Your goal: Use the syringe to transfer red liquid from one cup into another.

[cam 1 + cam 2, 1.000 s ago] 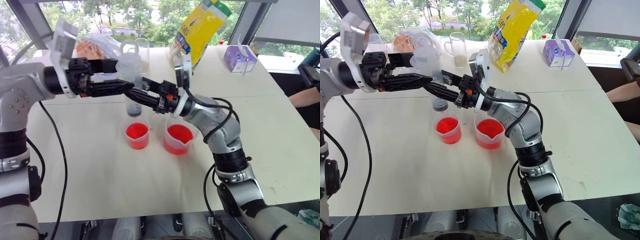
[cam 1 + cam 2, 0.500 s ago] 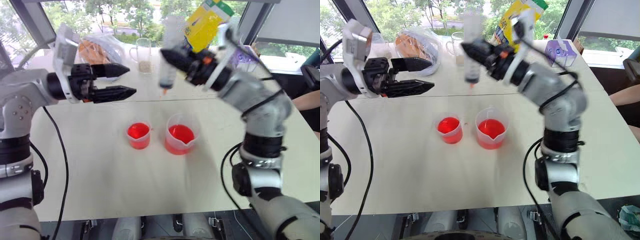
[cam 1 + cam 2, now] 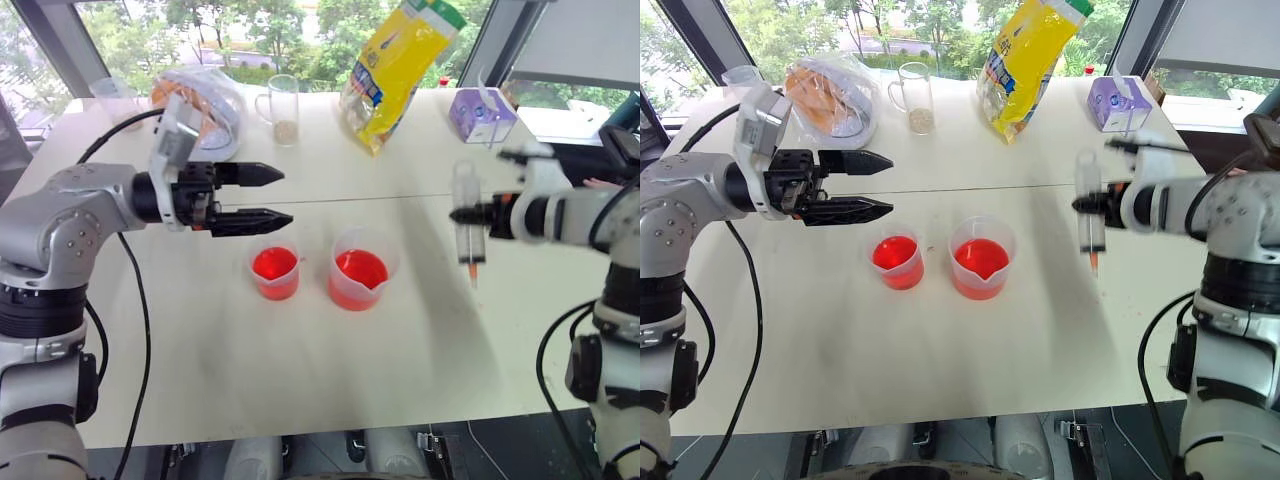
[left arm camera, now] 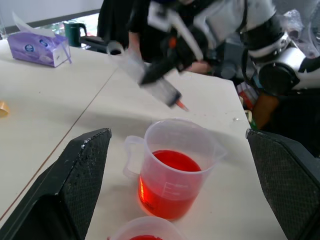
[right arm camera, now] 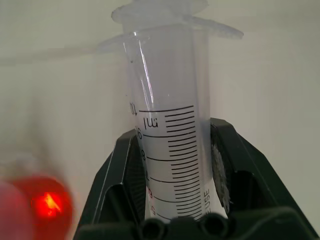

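Note:
My right gripper [image 3: 480,213] is shut on the syringe [image 3: 466,228], a clear marked barrel held upright in the air over the table's right side, well right of both cups, with its orange tip down. The right wrist view shows its black fingers [image 5: 116,172] clamping the barrel [image 5: 167,125]. The wider spouted cup [image 3: 362,280] and the smaller plain cup [image 3: 275,271] stand side by side mid-table, each holding red liquid [image 3: 360,270]. My left gripper [image 3: 286,195] hangs open and empty, pointing right, just above and behind the smaller cup.
Along the table's far edge are a yellow bag [image 3: 400,60], a purple tissue box [image 3: 480,115], a glass mug [image 3: 284,108], a bagged loaf [image 3: 200,95] and a small clear cup [image 3: 115,95]. The table [image 3: 300,380] ends close in front.
A second ago both grippers were at the syringe over the smaller cup. The right gripper has swung it up, then far right and down. The left gripper stayed open and sank slightly.

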Controlling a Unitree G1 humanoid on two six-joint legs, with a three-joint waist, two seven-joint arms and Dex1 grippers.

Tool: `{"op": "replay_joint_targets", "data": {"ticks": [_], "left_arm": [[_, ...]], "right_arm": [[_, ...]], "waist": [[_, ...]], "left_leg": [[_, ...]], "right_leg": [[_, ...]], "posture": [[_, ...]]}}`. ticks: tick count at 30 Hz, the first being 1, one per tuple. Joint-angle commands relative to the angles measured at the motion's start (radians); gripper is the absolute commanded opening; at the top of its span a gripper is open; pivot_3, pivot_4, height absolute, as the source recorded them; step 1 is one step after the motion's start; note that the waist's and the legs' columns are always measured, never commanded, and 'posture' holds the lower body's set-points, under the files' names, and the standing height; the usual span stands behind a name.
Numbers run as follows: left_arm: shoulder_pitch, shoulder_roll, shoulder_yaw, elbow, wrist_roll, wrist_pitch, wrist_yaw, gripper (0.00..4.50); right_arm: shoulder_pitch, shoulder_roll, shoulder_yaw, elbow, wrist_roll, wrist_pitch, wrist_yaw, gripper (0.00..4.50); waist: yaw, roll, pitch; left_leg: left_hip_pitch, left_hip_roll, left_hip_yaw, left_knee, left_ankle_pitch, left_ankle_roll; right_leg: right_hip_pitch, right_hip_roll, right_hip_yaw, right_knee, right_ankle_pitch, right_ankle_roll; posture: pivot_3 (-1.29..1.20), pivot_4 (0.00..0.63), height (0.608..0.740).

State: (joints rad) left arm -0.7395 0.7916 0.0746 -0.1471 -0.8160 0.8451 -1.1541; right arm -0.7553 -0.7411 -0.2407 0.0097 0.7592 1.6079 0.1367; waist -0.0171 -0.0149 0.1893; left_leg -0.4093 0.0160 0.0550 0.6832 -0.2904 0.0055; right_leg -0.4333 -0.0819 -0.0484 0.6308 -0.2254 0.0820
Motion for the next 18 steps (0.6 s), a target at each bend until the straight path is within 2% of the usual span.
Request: {"op": "replay_joint_targets", "data": {"ticks": [1, 8, 13, 14, 18], "left_arm": [[-0.008, 0.001, 0.018, -0.041, -0.014, -0.001, 0.007, 4.45], [0.01, 0.003, 0.021, -0.076, -0.026, 0.018, 0.022, 4.45], [0.049, 0.017, 0.01, -0.118, -0.031, 0.036, 0.016, 4.5], [0.054, 0.021, 0.009, -0.122, -0.029, 0.036, 0.014, 4.5], [0.055, 0.033, 0.007, -0.12, -0.024, 0.035, 0.01, 4.5]], "right_arm": [[0.017, -0.013, -0.013, 0.004, -0.015, 0.007, 0.033, 1.39], [0.053, 0.011, 0.006, 0.044, -0.09, -0.009, 0.075, 1.39], [0.073, 0.006, 0.019, 0.008, -0.108, -0.011, 0.122, 3.77], [0.074, -0.002, 0.017, -0.013, -0.105, -0.007, 0.135, 4.36], [0.089, -0.083, 0.026, -0.138, -0.077, -0.023, 0.219, 4.45]], "waist": [[0.001, 0.0, 0.0], [0.004, 0.0, 0.0], [0.005, 0.0, 0.0], [0.005, 0.0, 0.0], [0.006, 0.0, 0.0]], "left_leg": [[0.0, 0.0, 0.0, 0.0, 0.0, 0.0], [0.0, 0.0, 0.0, 0.0, 0.0, 0.0], [0.0, 0.0, -0.001, 0.0, 0.0, 0.0], [0.0, 0.0, -0.001, 0.0, 0.0, 0.0], [0.0, 0.0, -0.001, 0.0, 0.0, 0.0]], "right_leg": [[0.0, 0.001, 0.0, 0.0, 0.0, 0.0], [0.0, 0.001, 0.0, 0.0, 0.0, 0.0], [0.0, 0.001, 0.0, 0.0, 0.0, 0.0], [0.0, 0.001, 0.0, 0.0, 0.0, 0.0], [0.0, 0.001, 0.0, 0.0, 0.0, 0.0]], "posture": [[0.0, 0.15, 0.74], [0.0, 0.15, 0.74], [0.0, 0.15, 0.74], [0.0, 0.15, 0.74], [0.0, 0.15, 0.74]]}}
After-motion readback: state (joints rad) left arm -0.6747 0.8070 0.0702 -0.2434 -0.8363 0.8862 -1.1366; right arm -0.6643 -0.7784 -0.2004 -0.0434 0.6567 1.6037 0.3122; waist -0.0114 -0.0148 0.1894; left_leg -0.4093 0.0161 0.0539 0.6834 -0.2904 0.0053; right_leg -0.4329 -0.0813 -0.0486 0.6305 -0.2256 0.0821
